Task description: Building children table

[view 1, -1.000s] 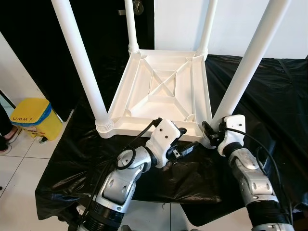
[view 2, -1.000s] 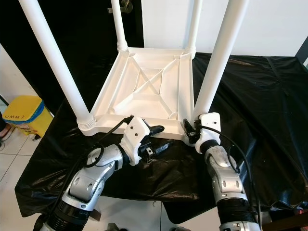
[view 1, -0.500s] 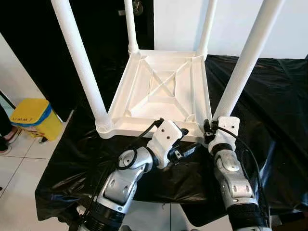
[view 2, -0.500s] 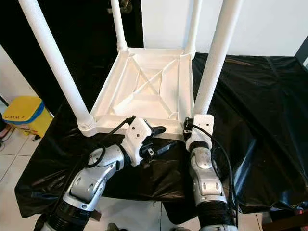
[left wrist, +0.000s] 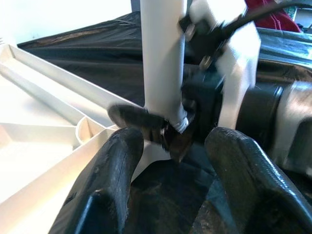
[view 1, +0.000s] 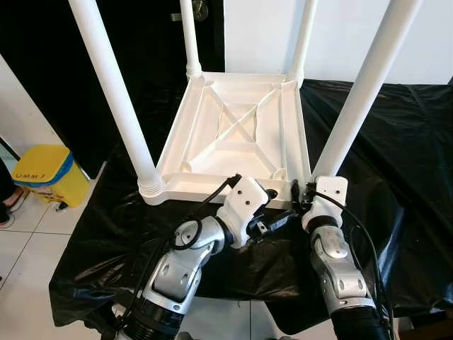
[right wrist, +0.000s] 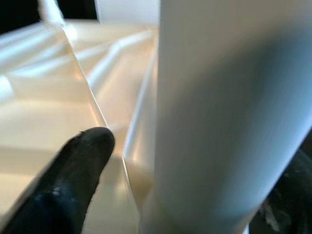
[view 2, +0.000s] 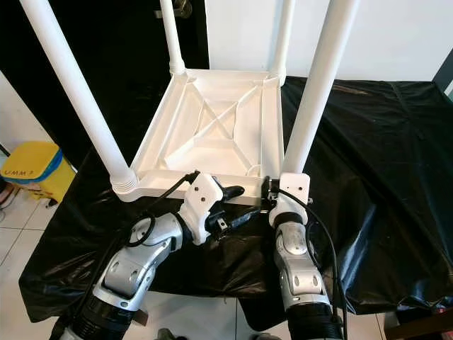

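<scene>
Right end effector (right wrist: pixel 146 161) around leg (right wrist: pixel 229 112) (upturned table)

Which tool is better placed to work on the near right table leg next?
Probably the right tool: its fingers straddle the base of the near right leg. The left tool sits open by the tabletop's near edge, holding nothing.

Yellow bin (view 1: pixel 42 173), faint lettering, seemingly "UMM ?"

Upturned table (view 1: pixel 237 138) on a sheet (view 1: pixel 396 142); bin (view 1: pixel 44 173) at left.
</scene>
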Robot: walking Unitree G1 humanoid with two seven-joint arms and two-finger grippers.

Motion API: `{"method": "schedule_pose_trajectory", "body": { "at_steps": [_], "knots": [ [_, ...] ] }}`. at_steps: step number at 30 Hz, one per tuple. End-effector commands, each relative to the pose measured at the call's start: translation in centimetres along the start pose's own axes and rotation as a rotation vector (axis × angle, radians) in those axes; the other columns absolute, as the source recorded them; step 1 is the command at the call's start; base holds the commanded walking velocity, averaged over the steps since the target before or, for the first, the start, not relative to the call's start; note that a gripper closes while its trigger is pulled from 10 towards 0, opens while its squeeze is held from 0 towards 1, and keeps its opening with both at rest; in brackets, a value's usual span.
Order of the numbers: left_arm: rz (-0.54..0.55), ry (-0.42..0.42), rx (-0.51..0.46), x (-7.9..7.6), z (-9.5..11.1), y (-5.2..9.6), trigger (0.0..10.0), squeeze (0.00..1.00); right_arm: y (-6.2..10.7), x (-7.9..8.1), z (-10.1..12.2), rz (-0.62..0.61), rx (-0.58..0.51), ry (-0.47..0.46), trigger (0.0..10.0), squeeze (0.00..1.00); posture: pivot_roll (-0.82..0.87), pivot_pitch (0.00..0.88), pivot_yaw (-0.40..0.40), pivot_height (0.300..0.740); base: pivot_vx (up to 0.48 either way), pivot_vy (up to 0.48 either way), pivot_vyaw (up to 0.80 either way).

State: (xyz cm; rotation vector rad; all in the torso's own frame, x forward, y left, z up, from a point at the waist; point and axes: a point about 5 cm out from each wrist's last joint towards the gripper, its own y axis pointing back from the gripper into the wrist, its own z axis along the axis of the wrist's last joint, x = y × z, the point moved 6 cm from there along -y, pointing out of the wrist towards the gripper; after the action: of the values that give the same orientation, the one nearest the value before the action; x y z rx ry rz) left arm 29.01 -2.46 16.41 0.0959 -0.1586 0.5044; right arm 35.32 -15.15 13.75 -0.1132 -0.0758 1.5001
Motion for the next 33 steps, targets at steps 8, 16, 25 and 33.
{"method": "schedule_pose_trajectory", "body": {
  "at_steps": [8, 16, 25, 33],
  "knots": [
    [0.04, 0.005, 0.004, 0.7, -0.3, 0.1, 10.0, 0.0, 2.8, 0.2, 0.3, 0.177, -0.051, 0.029, 10.0, 0.0, -0.11, 0.072, 0.012, 0.74, 0.0, 0.0, 0.0],
    [0.113, -0.009, 0.011, 3.1, -0.1, 1.2, 10.0, 0.0, 6.3, -0.1, -1.7, 0.303, 0.014, 0.062, 10.0, 0.0, -0.12, 0.088, 0.018, 0.74, 0.0, 0.0, 0.0],
    [0.195, -0.011, 0.036, 5.8, -0.2, 2.5, 10.0, 0.0, 8.0, 1.0, -3.1, 0.446, 0.096, 0.038, 10.0, 0.0, -0.11, 0.098, 0.027, 0.74, 0.0, 0.0, 0.0],
    [0.163, 0.013, 0.107, 5.6, -1.4, 4.5, 10.0, 0.0, 6.4, 3.5, -2.7, 0.558, 0.09, 0.008, 10.0, 0.0, -0.08, 0.106, 0.021, 0.74, 0.0, 0.0, 0.0]
  ]
}}
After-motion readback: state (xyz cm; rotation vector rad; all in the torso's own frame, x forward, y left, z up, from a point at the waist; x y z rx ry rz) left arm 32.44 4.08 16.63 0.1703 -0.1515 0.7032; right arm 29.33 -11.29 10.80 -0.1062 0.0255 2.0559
